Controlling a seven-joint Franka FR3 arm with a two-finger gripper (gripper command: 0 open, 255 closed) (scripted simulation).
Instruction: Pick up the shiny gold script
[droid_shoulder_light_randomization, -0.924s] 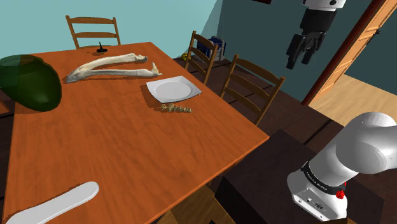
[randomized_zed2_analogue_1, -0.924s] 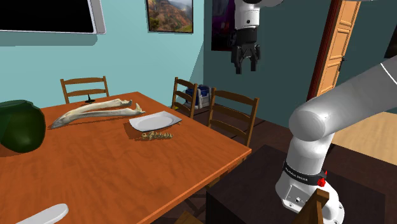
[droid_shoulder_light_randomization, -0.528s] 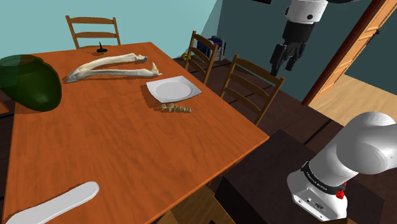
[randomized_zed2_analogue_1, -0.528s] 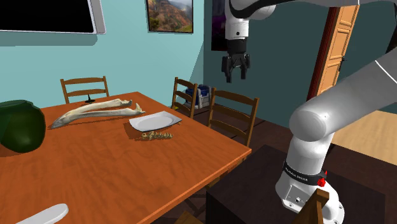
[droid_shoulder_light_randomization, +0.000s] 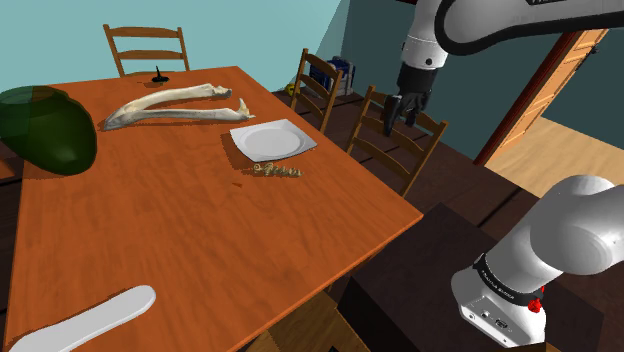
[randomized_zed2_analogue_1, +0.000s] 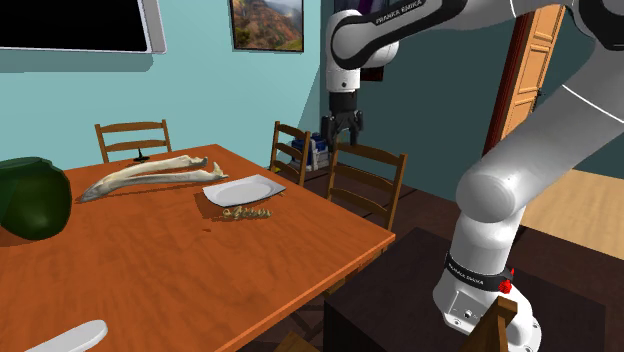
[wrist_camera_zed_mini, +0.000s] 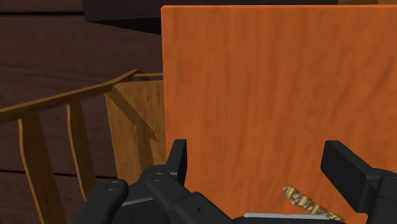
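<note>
**Gold script on the orange table; claw open, off the table's edge**

Read the shoulder view from its left.

- A dark green rounded pot (droid_shoulder_light_randomization: 45, 130) stands at the far left of the wooden table (droid_shoulder_light_randomization: 200, 230).
- A flat white elongated piece (droid_shoulder_light_randomization: 85, 320) lies at the near left corner.
- A long pale bone (droid_shoulder_light_randomization: 165, 103) lies slantwise further back, with a small dark object (droid_shoulder_light_randomization: 158, 75) behind it near the far edge.
- A white plate (droid_shoulder_light_randomization: 272, 138) sits right of the bone.
- The gold script (droid_shoulder_light_randomization: 275, 171) lies flat on the table just beside the plate's near edge, with a narrow gap between them. You see the same layout in the second exterior view: script (randomized_zed2_analogue_1: 248, 213) in front of the plate (randomized_zed2_analogue_1: 243, 188).
- Right of the table, two wooden chairs stand along its side. The nearer chair (droid_shoulder_light_randomization: 392, 152) has the gripper (droid_shoulder_light_randomization: 398, 118) at its top rail, pointing down.
- The gripper is well apart from the script and beyond the table's edge. The second exterior view agrees: gripper (randomized_zed2_analogue_1: 341, 137) above that chair (randomized_zed2_analogue_1: 365, 180).
- At the lower right, the white arm base (droid_shoulder_light_randomization: 545, 250) sits on the dark stand (droid_shoulder_light_randomization: 420, 290).

In the wrist view, you see the two black fingers (wrist_camera_zed_mini: 178, 156) standing wide apart with nothing between them, so the claw is open. The script (wrist_camera_zed_mini: 308, 203) shows on the table close to one finger, and is not touched.
</note>
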